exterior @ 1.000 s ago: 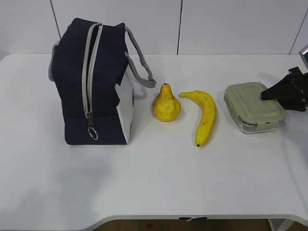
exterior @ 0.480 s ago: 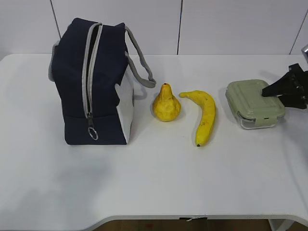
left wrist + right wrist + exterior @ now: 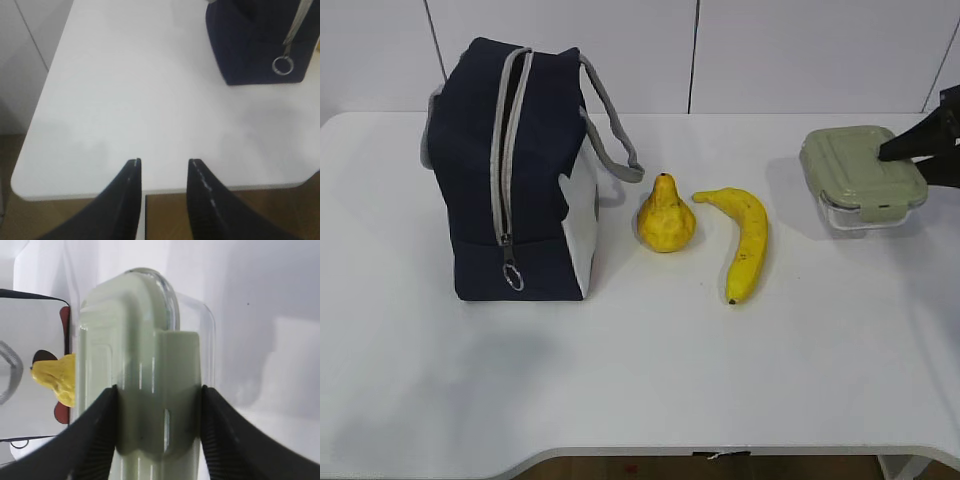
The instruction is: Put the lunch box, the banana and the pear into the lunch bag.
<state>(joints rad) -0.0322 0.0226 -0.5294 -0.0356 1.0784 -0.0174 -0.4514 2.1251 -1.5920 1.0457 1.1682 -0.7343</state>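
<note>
Underneath everything I had a plain white table [image 3: 640,380] backed by pale wall panels, with brown floor showing past its near edge in the left wrist view. My left gripper [image 3: 163,165] hung over that near left corner, jaws apart with nothing between them, the lunch bag [image 3: 510,170] ahead and to its right, standing upright with its ring pull low on the grey zipper. My right gripper [image 3: 159,392] reached in from the far right edge, clamped on the lunch box [image 3: 863,178] at its clip, which was raised off the table. Between bag and box, the pear [image 3: 666,217] and banana [image 3: 744,241] lay on the table.
</note>
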